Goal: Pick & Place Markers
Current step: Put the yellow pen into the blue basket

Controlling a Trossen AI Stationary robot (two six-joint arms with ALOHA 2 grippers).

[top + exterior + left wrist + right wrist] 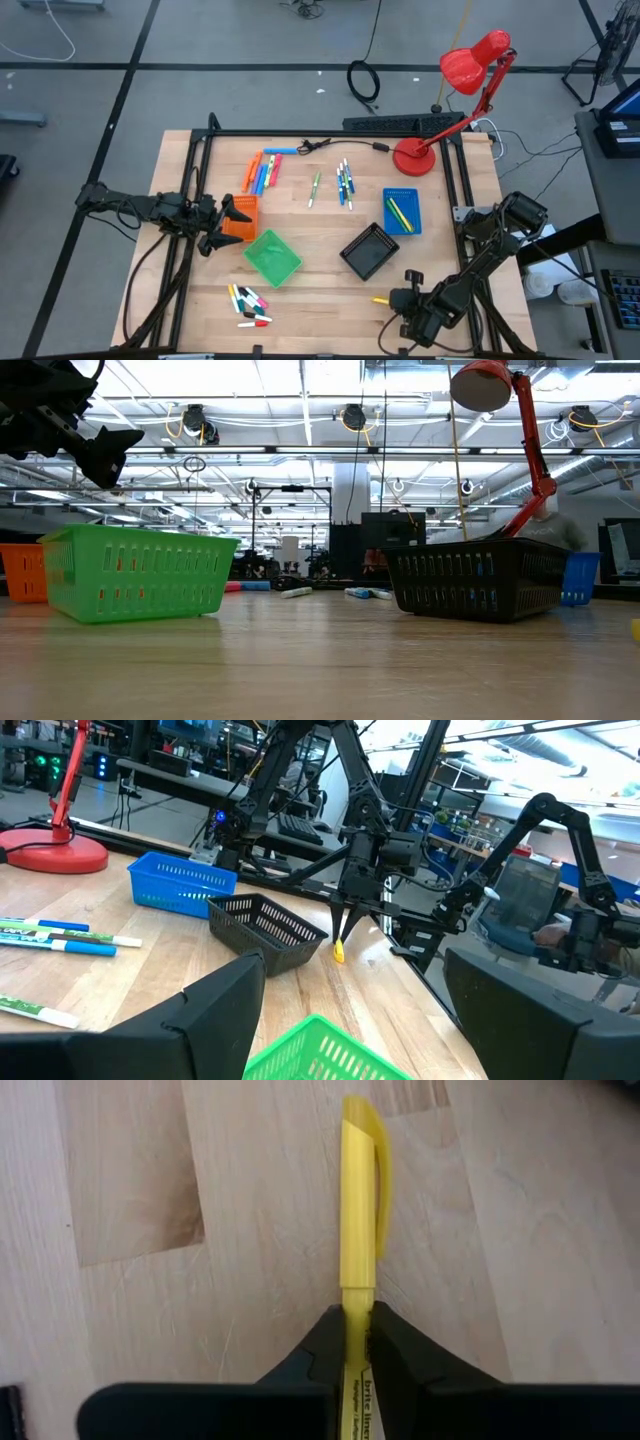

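Observation:
My right gripper (394, 299) is near the table's near right edge, slanting down and shut on a yellow marker (358, 1210). My left gripper (228, 217) waits open at the left, level, by the orange tray (243, 221); in its wrist view its fingers (200, 1020) frame the scene. Other markers lie flat on the table. Chunky orange and blue ones (262, 170) are at the far left, thin green (314, 188) and blue ones (345, 183) at the middle, and short mixed ones (249, 303) at the near left. Yellow-green markers lie in the blue tray (402, 211). My right gripper pinches the yellow marker's barrel (357, 1305) between its two fingers (325, 1350), just behind the cap. The marker lies roughly level, and its capped end (339, 952) sticks out past the tips, pointing left. Whether that end touches the table, I cannot tell.
A green tray (272, 257) and a black tray (368, 250) stand mid-table between the arms. A red desk lamp (415, 155) stands at the far right, a thin black cable (322, 146) lies along the far edge, and black frame rails (196, 190) border the table.

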